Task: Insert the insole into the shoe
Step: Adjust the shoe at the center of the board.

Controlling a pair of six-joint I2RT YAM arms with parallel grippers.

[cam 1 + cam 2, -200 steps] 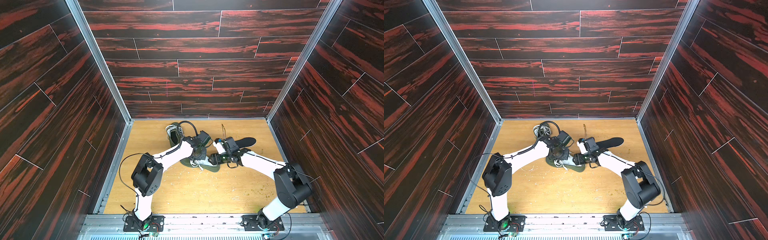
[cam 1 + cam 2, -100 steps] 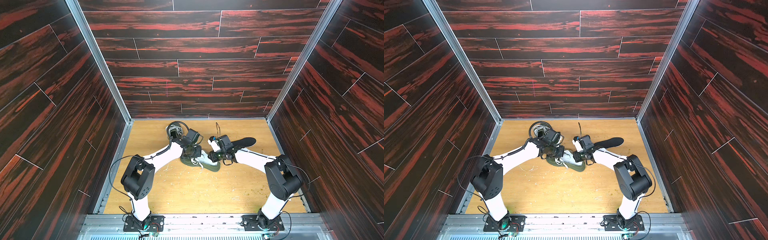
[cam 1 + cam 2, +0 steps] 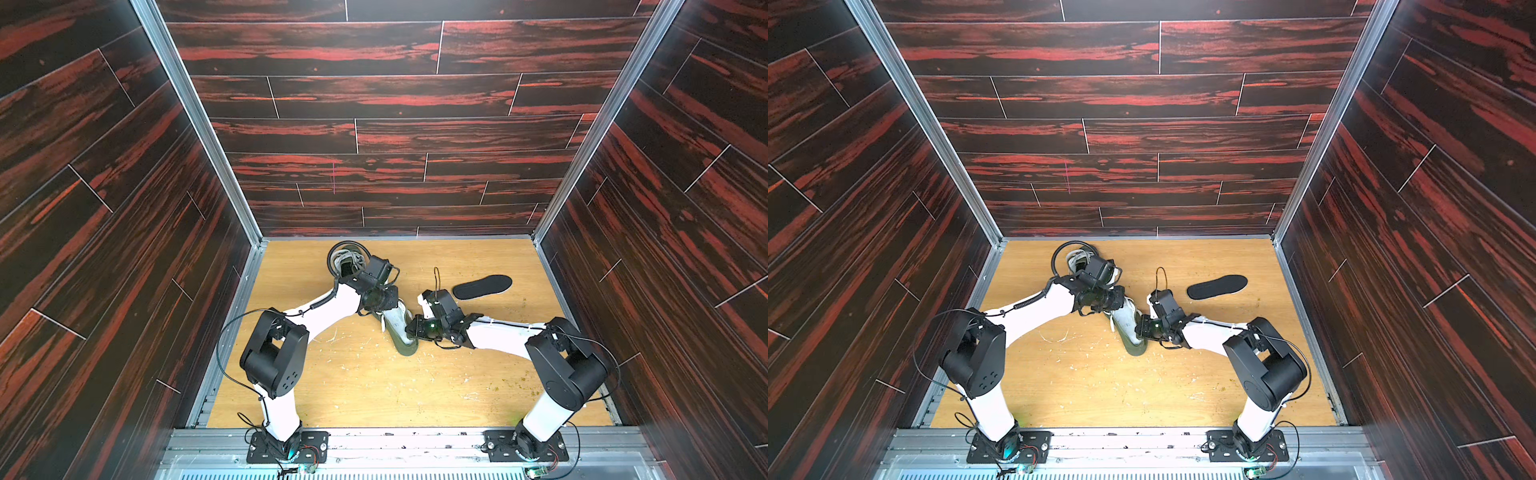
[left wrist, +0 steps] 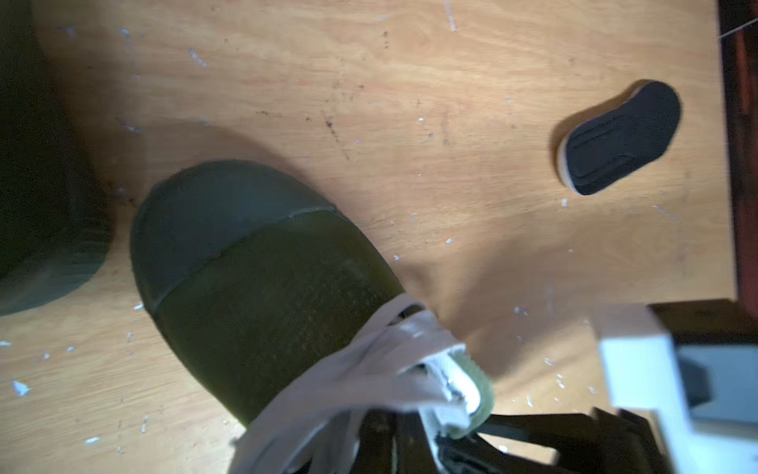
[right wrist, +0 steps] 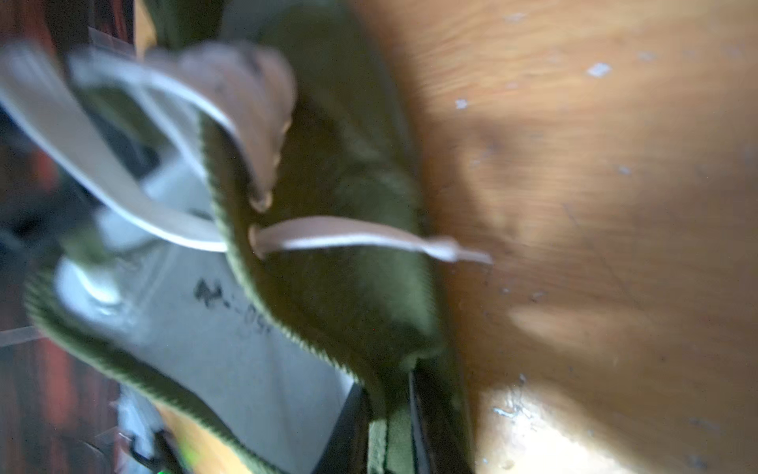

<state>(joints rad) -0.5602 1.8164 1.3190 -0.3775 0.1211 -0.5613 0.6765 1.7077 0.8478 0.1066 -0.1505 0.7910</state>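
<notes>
The green shoe (image 3: 401,332) lies in the middle of the wooden surface (image 3: 374,395), and both grippers hold it. The left gripper (image 4: 410,443) is clenched on the soft edge by the laces. The right gripper (image 5: 393,431) pinches the green rim of the shoe's opening from the other side. The black insole (image 3: 482,286) is not in the shoe yet. It lies flat on the surface by itself, well apart from the shoe and touching nothing. From the right gripper it is farther out, away from the robot, and off to the right. From the left gripper it is only a little farther. So the right arm is the nearer one. I think it should let go and fetch the insole while the left keeps the shoe steady. The insole's long way runs sideways, but the shoe's long way runs toward the robot, heel nearest. The insole will likely need a turn before it slides in.
</notes>
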